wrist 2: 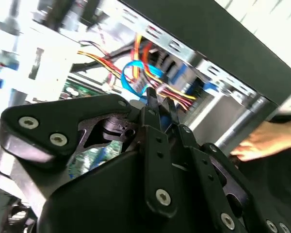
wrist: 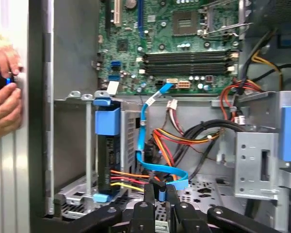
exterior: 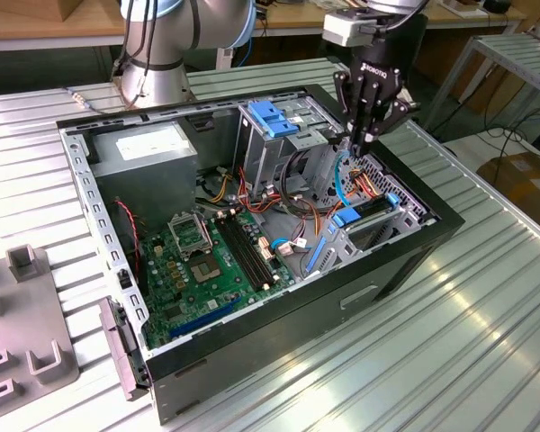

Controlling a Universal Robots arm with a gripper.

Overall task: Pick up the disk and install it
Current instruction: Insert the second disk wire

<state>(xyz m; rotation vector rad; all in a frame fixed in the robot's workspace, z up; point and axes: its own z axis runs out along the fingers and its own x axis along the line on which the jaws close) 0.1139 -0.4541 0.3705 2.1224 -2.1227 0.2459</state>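
The disk [exterior: 367, 209] is a black drive with blue rails and blue end tabs. It stands on edge in a bay at the exterior view's right side of the open computer case [exterior: 279, 337]. In the first wrist view the disk [wrist: 105, 155] sits in its slot with a blue tab on top. My gripper [exterior: 364, 139] hangs just above and behind it, fingers pointing down and close together. Between the fingertips sits the end of a thin blue cable [wrist: 142, 131], and my gripper [wrist: 159, 190] is shut on it. In the second wrist view, my gripper [wrist 2: 158, 99] meets the blue cable [wrist 2: 131, 80].
A person's hand [wrist: 2, 97] rests at the case's outer wall, also seen as a hand [wrist 2: 262, 141] in the second wrist view. A grey drive cage with a light-blue latch [exterior: 272, 117], bundled wires [wrist: 184, 141], the motherboard [exterior: 202, 261] and the power supply [exterior: 148, 148] crowd the case.
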